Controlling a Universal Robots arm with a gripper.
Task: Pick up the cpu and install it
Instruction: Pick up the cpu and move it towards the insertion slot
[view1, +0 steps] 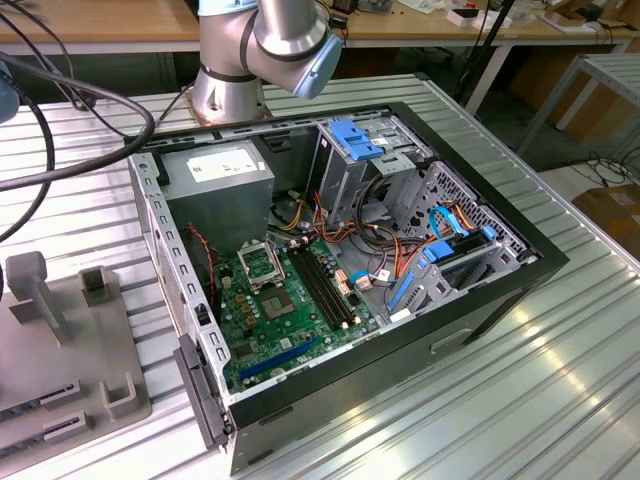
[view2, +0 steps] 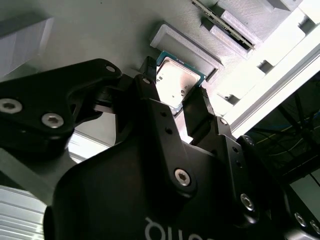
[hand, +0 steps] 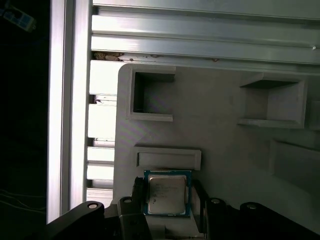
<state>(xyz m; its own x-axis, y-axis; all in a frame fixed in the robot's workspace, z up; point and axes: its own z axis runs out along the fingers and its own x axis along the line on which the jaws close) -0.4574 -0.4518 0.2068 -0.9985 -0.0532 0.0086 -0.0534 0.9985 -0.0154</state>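
The cpu (hand: 167, 196) is a small square chip with a silvery metal face and a green rim. It lies flat on the grey fixture tray (hand: 225, 165), right beside a low raised block (hand: 169, 158). My gripper (hand: 168, 192) straddles the chip, one black finger against each of two opposite edges, shut on it. In the second wrist view the cpu (view2: 176, 80) shines between the same fingers of the gripper (view2: 175, 82). In the exterior view the open metal-framed socket (view1: 262, 265) sits on the green motherboard (view1: 290, 320) inside the computer case.
The open computer case (view1: 400, 250) lies on the ribbed metal table (view1: 520, 380), with power supply (view1: 220, 180), drive cage and cables inside. The grey fixture tray (view1: 60, 350) with raised holders stands at the exterior view's left. The arm's base (view1: 230, 80) is behind the case.
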